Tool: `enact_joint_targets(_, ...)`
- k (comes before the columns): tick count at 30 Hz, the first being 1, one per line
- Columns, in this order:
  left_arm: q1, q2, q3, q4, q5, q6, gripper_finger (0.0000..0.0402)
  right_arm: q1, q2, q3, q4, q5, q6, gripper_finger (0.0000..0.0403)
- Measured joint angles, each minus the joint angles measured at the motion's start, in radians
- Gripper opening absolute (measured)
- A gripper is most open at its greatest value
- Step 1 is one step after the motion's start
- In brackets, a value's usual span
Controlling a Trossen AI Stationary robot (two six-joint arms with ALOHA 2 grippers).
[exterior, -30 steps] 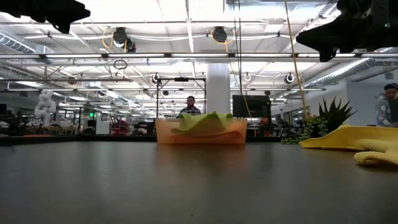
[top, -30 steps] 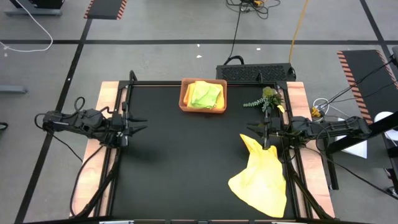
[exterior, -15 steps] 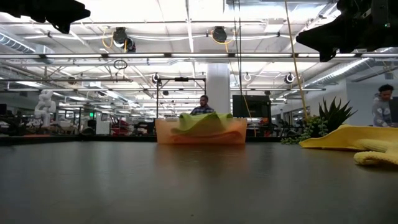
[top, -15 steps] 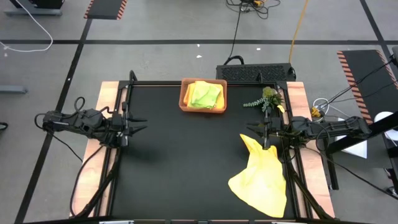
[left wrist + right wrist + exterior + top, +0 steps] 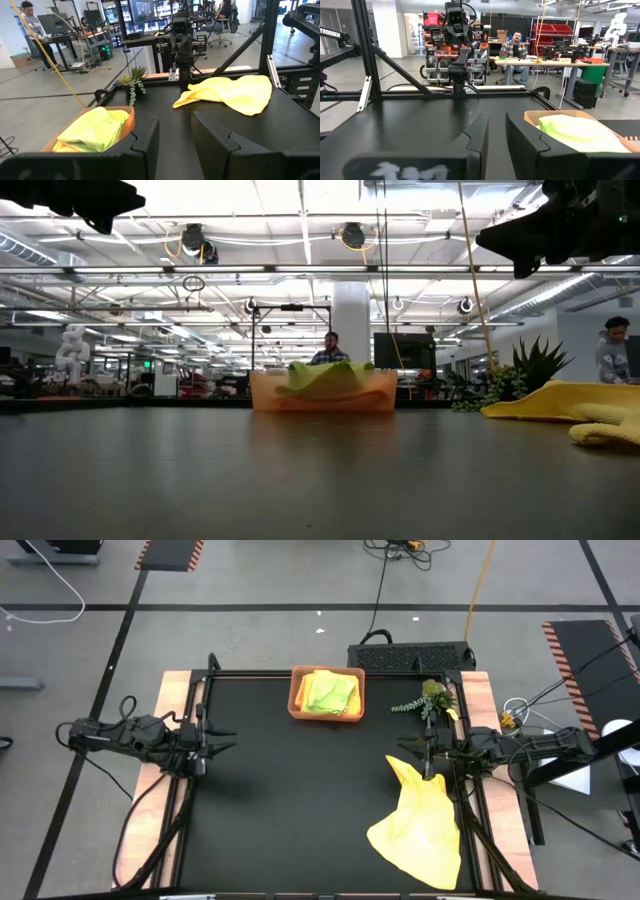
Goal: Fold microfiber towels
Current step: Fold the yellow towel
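Observation:
A yellow microfiber towel lies crumpled on the black table at the near right, one corner pointing toward the far edge; it also shows in the left wrist view. A lime green towel lies on other towels in the orange-brown tray at the far middle. My left gripper hovers open over the table's left side. My right gripper hovers over the right side, above the yellow towel's far corner, its fingers a little apart. Both point level toward the table's middle, with nothing between the fingers.
A small green plant sprig lies at the far right, beside the tray. A black frame with wooden side boards runs around the table. Bare black tabletop spreads across the middle and near left. People sit and stand in the room beyond.

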Motion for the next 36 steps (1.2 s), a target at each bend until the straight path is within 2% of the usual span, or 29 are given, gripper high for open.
enact_joint_targets(13, 0.000, 0.000, 0.000, 0.000, 0.000, 0.000, 0.0118, 0.000, 0.000, 0.000, 0.000, 0.000, 0.015, 0.0055)
enact_joint_targets(16, 0.000, 0.000, 0.000, 0.000, 0.000, 0.000, 0.0118, 0.001, 0.012, 0.000, 0.020, -0.001, 0.066, 0.0055)
enact_joint_targets(21, 0.000, 0.000, 0.000, 0.000, 0.000, 0.000, 0.0118, 0.028, 0.173, 0.043, -0.009, -0.037, 0.107, 0.0055)
enact_joint_targets(27, 0.000, 0.000, 0.000, 0.000, 0.000, 0.000, 0.0118, 0.040, 0.411, 0.207, -0.036, -0.085, 0.096, 0.0055)
enact_joint_targets(31, 0.000, 0.000, 0.000, 0.000, 0.000, 0.000, 0.0118, 0.058, 0.549, 0.353, -0.172, -0.106, 0.104, 0.0065)
enact_joint_targets(36, 0.000, 0.000, 0.000, 0.000, 0.000, 0.000, 0.0118, 0.106, 0.679, 0.544, -0.453, -0.105, 0.206, 0.0119)
